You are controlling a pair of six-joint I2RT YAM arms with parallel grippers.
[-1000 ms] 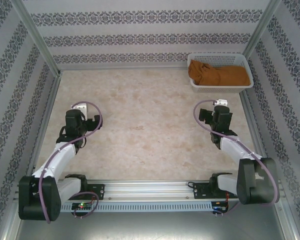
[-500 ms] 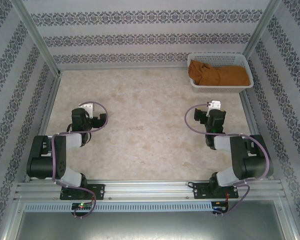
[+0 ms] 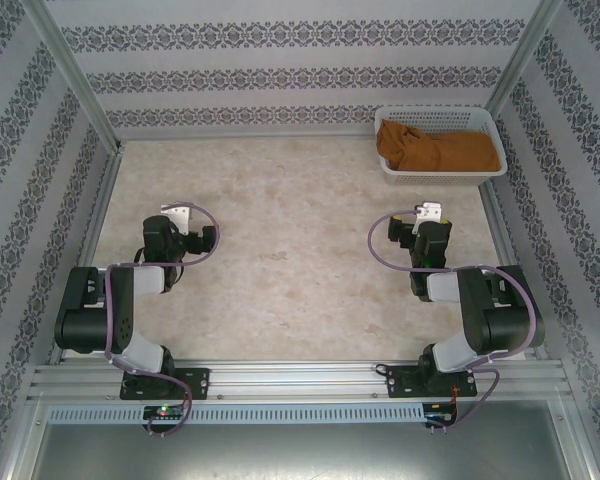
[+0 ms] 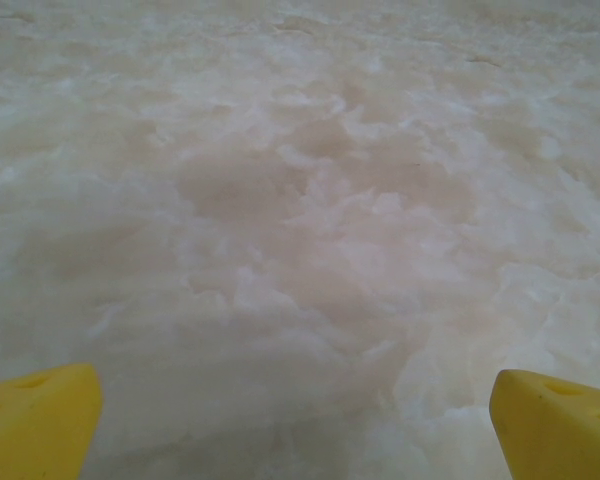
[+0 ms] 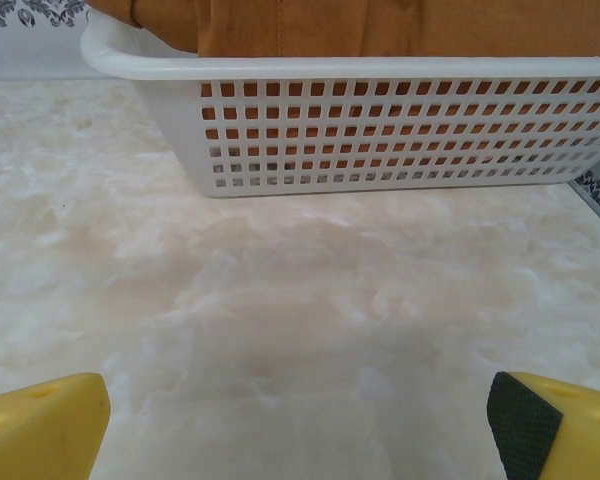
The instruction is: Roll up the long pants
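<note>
The long pants point(image 3: 440, 150) lie bunched as a rust-brown heap inside a white basket point(image 3: 442, 177) at the table's far right corner. In the right wrist view the long pants point(image 5: 380, 25) show above the basket's latticed wall point(image 5: 380, 130), a short way ahead of my right gripper point(image 5: 295, 420). Its yellow fingers point(image 5: 40, 425) stand wide apart with bare table between them. My left gripper point(image 4: 295, 425) is open too, its fingers point(image 4: 35, 420) spread over bare marble. From above, the left gripper point(image 3: 180, 228) hovers at mid-left and the right gripper point(image 3: 427, 230) at mid-right, below the basket.
The marble-patterned tabletop point(image 3: 290, 250) is enclosed by patterned walls and metal corner posts point(image 3: 75, 75). Both arms are folded back near their bases on the rail point(image 3: 300, 380) at the near edge.
Both arms have stayed bent, elbows swung forward from the near rail to over the table's near corners. The grippers shifted slightly inward and stayed open. The pants have not moved.
</note>
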